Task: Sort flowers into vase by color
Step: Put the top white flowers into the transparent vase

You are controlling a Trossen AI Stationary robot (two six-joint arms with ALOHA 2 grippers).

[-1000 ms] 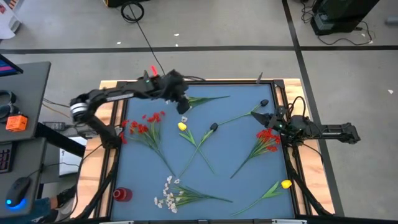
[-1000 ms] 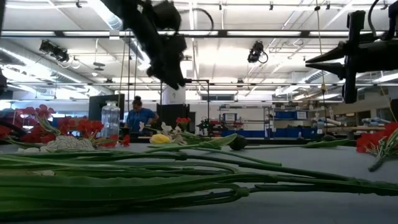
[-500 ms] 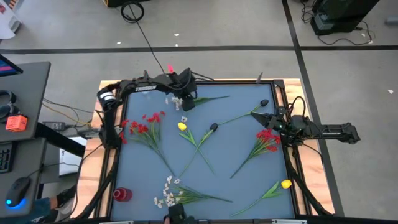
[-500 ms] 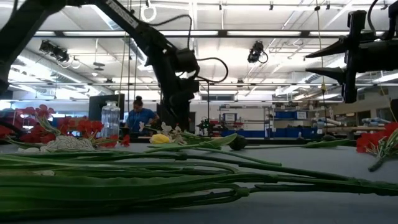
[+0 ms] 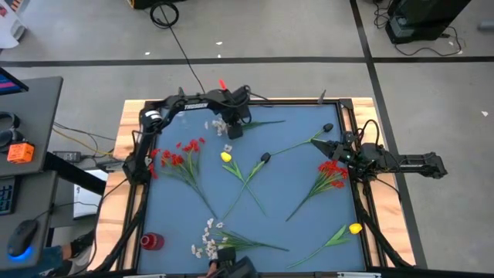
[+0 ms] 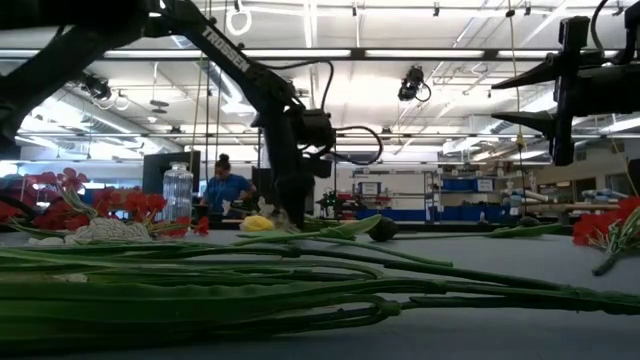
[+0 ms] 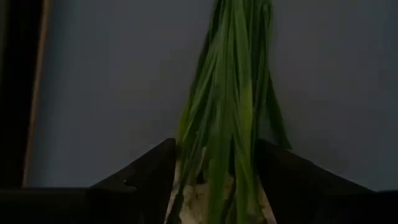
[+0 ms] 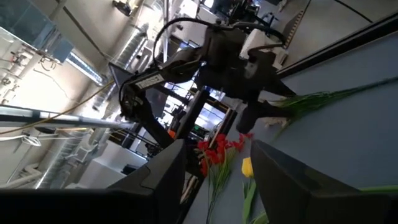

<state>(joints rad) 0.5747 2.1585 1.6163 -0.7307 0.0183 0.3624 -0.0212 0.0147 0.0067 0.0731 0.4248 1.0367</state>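
Note:
A white-blossomed flower sprig [image 5: 218, 123] lies on the blue table at the far edge, its green stem [image 5: 266, 122] pointing right. My left gripper [image 5: 231, 126] is down over it, open, with a finger on either side of the leafy stem [image 7: 227, 124] just behind the blossoms. My right gripper [image 5: 323, 144] hangs open well above the table [image 6: 525, 95] at the right side, over the blossoms of a red sprig [image 5: 332, 171], which lies flat, with nothing between the fingers. A small red vase [image 5: 152, 241] stands at the near left corner. My left gripper comes from above with its fingers [image 7: 155, 168] lying across the white sprig's leafy stem [image 7: 214, 162], one on each side. I cannot tell whether they touch it. The sprig lies flat on the table.
Other flowers lie scattered: a red sprig [image 5: 179, 154] at the left, a yellow bud [image 5: 225, 157] and a dark bud [image 5: 265, 158] in the middle, another dark bud [image 5: 328, 128] at the far right, a white sprig [image 5: 208, 239] and a yellow one [image 5: 355, 228] at the near edge.
My left gripper has come down from high above the table onto the white sprig at the far edge, its arm swinging toward the right; the sprig has stayed where it lay. My right gripper has opened without changing place.

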